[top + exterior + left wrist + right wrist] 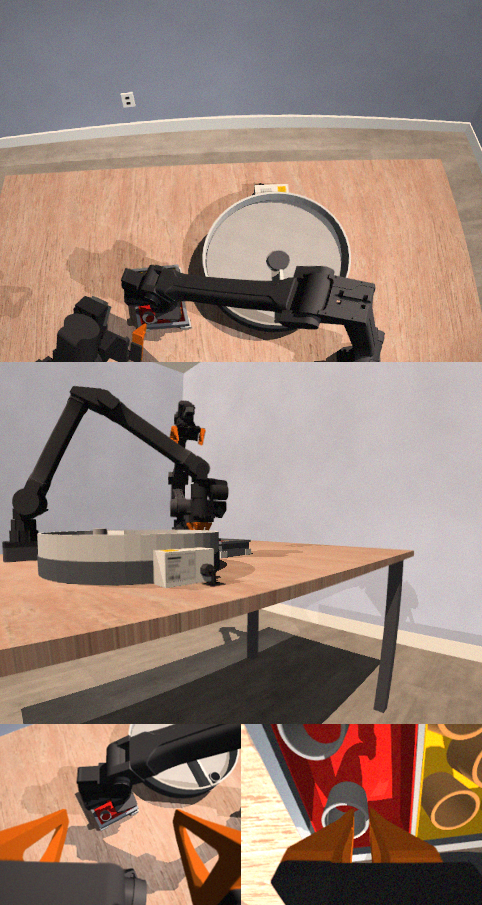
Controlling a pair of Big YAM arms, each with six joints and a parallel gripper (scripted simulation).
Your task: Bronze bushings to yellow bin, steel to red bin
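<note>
R wrist cam: R fingers (200, 525) slightly parted, not clenched, astride wall of tilted steel bushing (348, 793) in red bin (182, 316) (106, 806) (378, 785). 2nd steel bushing (315, 754) also in red; bronze bushings (455, 810) in yellow bin (435, 760). L fingers (138, 337) (202, 436) wide open, released. One bushing (214, 776) on turntable (240, 250) (125, 547) (174, 785), metal unclear.

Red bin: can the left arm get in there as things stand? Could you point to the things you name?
Probably not cleanly. The left gripper (140, 334) (188, 435) (120, 814) is wide open, but the right gripper (200, 526) (361, 814) is down at a steel bushing (348, 794) inside the red bin (183, 313) (104, 806) (382, 785), with its arm covering part of the opening.
</note>
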